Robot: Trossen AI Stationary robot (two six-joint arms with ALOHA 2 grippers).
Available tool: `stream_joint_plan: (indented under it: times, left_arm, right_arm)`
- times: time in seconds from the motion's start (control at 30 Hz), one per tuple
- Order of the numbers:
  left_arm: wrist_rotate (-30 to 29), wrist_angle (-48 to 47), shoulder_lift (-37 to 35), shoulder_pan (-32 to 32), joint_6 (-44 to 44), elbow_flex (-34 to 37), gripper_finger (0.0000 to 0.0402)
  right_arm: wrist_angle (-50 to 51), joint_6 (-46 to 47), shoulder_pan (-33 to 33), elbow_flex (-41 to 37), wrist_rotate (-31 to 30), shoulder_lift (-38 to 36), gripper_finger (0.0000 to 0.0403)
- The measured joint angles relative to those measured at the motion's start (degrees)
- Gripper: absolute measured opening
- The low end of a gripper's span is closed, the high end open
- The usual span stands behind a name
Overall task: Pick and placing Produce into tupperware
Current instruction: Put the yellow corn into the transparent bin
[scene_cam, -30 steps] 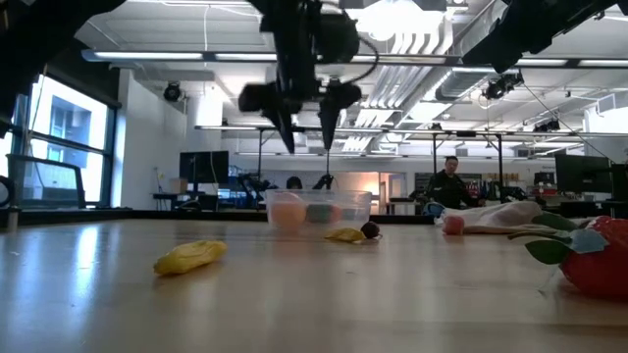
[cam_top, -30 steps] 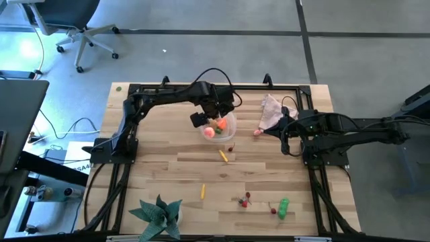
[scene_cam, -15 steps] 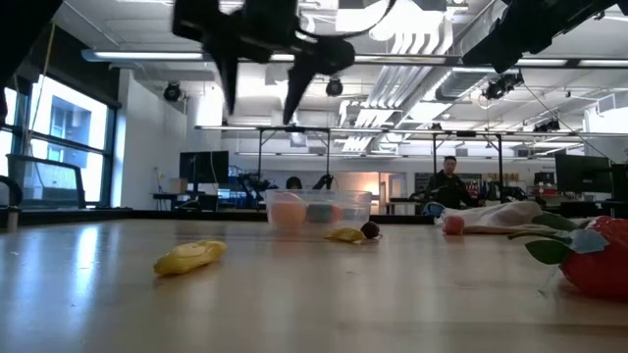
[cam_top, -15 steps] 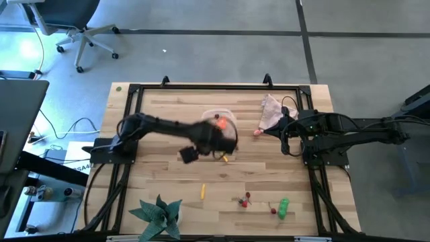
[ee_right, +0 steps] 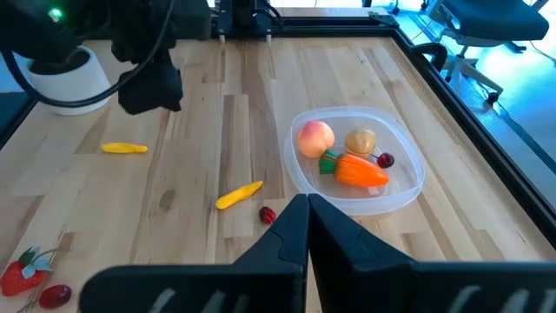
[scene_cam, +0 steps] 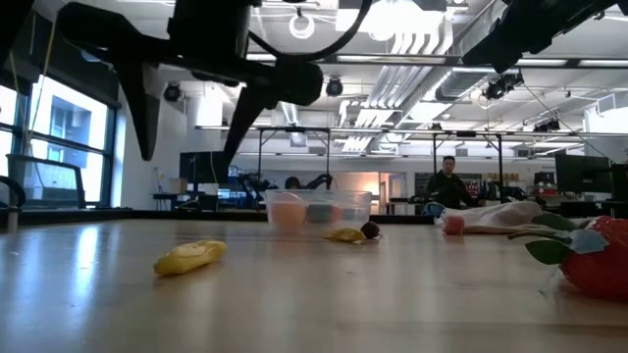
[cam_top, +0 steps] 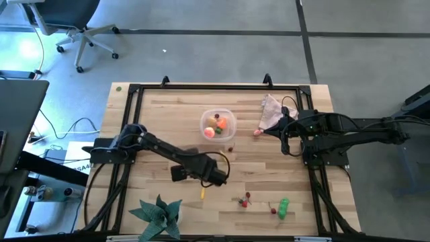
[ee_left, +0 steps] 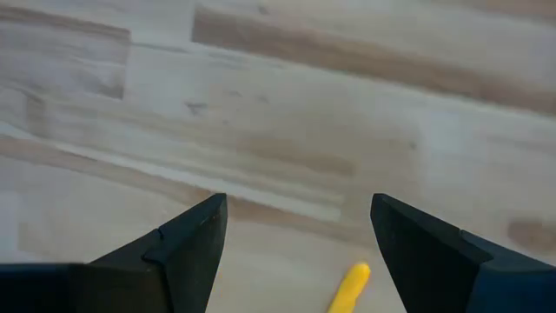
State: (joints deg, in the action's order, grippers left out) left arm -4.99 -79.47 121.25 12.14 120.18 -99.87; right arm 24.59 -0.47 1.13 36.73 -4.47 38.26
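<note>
The clear tupperware stands mid-table and holds an orange carrot, a peach-coloured fruit, a tan potato and a dark cherry. My left gripper hangs open above the bare wood, pointing down, just on the far side of a yellow stick that lies flat on the table. That stick shows between the fingers in the left wrist view. My right gripper waits shut at the table's right side, above the table.
A second yellow piece and a dark cherry lie near the tupperware. Red cherries and a green pepper lie near the front edge. A pink-red piece lies beside the cloth. A fake plant stands front left.
My left gripper has swung from above the tupperware toward the table's near edge and come lower, to just beyond the yellow stick. It has stayed open and holds nothing. The right arm has kept still.
</note>
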Motion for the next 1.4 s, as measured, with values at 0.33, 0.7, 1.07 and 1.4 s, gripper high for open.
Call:
stream_joint_plan:
  times: [0.33, 0.7, 1.07, 1.4]
  left_arm:
    - [3.1, 4.9, -0.1, 2.7, -21.2, 0.2, 0.0276]
    - [1.8, 12.8, -0.1, 5.2, -17.8, 0.2, 0.0275]
    - [4.8, 14.7, 3.5, 5.3, -13.9, 0.4, 0.0275]
    - [5.5, 18.0, 5.1, 6.2, -14.3, 0.2, 0.0275]
  right_arm:
    - [0.0, 0.0, 0.0, 0.0, 0.0, 0.0, 0.0000]
    - [0.0, 0.0, 0.0, 0.0, 0.0, 0.0, 0.0000]
    - [0.0, 0.0, 0.0, 0.0, 0.0, 0.0, 0.0000]
    - [0.5, 0.0, 0.0, 0.0, 0.0, 0.0, 0.0000]
